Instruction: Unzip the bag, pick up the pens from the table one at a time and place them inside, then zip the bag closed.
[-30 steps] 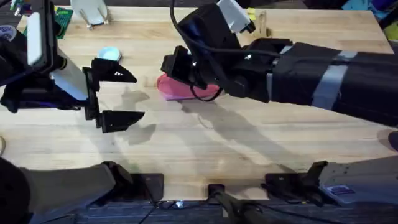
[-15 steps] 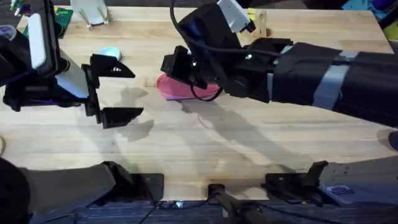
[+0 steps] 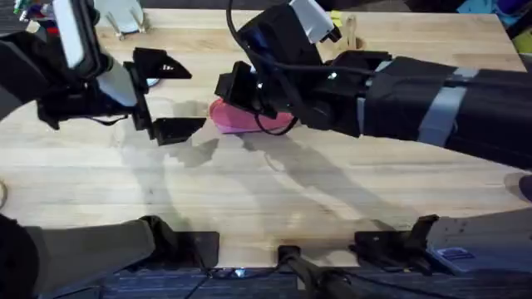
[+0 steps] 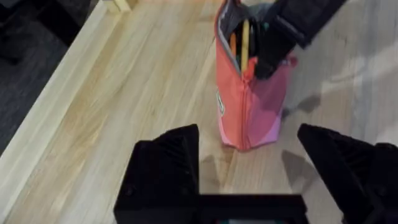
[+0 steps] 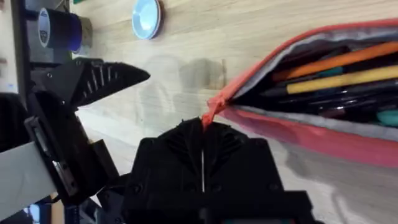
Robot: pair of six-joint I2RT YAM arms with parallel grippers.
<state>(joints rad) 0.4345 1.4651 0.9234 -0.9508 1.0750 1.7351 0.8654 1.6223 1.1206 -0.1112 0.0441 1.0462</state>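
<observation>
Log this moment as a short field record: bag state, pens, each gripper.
bag: pink-coral pencil pouch lying on the wooden table, zipper open
pens: orange pen and yellow pen inside the pouch, among other pens
right gripper: shut on the zipper pull at the pouch's end
left gripper: open, off the pouch, holding nothing
stage: pens in, zip closed not yet done

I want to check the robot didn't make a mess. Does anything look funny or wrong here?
Nothing looks spilled or broken. The bag lies on the table with its zipper open, and the pens are already inside. The right gripper is pinching the zipper pull. The left gripper is open beside the bag.
</observation>
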